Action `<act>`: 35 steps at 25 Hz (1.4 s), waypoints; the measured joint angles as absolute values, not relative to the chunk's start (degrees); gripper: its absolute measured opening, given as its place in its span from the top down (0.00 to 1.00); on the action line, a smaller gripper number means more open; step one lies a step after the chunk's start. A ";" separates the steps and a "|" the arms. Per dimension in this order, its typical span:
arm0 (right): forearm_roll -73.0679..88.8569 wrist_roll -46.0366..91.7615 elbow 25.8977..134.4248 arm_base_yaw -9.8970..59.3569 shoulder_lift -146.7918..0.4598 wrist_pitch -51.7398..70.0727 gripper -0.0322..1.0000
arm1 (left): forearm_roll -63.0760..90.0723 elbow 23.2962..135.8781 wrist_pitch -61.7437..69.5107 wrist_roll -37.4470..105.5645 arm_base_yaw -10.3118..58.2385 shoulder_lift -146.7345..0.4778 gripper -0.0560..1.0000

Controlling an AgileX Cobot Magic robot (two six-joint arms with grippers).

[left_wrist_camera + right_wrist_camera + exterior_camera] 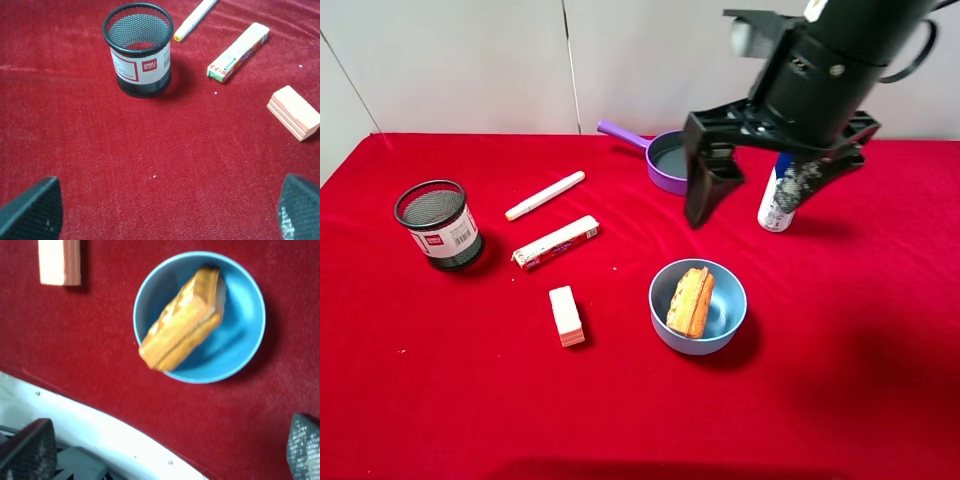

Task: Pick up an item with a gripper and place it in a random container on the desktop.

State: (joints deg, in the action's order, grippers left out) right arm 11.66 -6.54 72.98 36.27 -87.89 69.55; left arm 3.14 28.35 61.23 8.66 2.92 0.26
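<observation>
The orange-brown waffle wedge [690,300] lies tilted on its side inside the light blue bowl [661,288] on the red desktop [850,390]. My right gripper [756,190] hangs open and empty well above the table, behind the bowl. The right wrist view looks down on the waffle [182,322] in the bowl [242,325], with the right gripper [165,450] spread wide and nothing between its fingertips [25,450]. My left gripper [165,212] is open and empty above bare red cloth; it is out of the exterior high view.
A black mesh pen cup [438,222], white marker [545,195], wrapped candy bar [556,242] and pale block [566,315] lie left of the bowl. A purple pan [665,160] and a white bottle [776,205] stand behind it. A white edge [100,435] borders the cloth.
</observation>
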 joint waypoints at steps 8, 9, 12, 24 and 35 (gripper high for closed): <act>11.66 -6.54 66.03 36.27 -76.93 69.68 0.30 | 3.14 28.35 61.23 8.66 2.92 0.26 0.15; 11.66 -6.54 65.21 36.27 -75.34 69.68 0.30 | 3.14 28.35 61.23 8.66 2.92 0.26 0.15; 11.66 -6.54 63.11 36.27 -70.58 69.80 0.30 | 3.14 28.35 61.23 8.66 2.92 0.26 0.15; 7.95 -6.66 56.74 36.27 -52.37 69.87 0.30 | 3.14 28.35 61.23 8.66 2.92 0.26 0.15; 3.83 -6.45 45.44 22.04 -34.10 69.98 0.30 | 3.14 28.35 61.23 8.66 2.92 0.26 0.15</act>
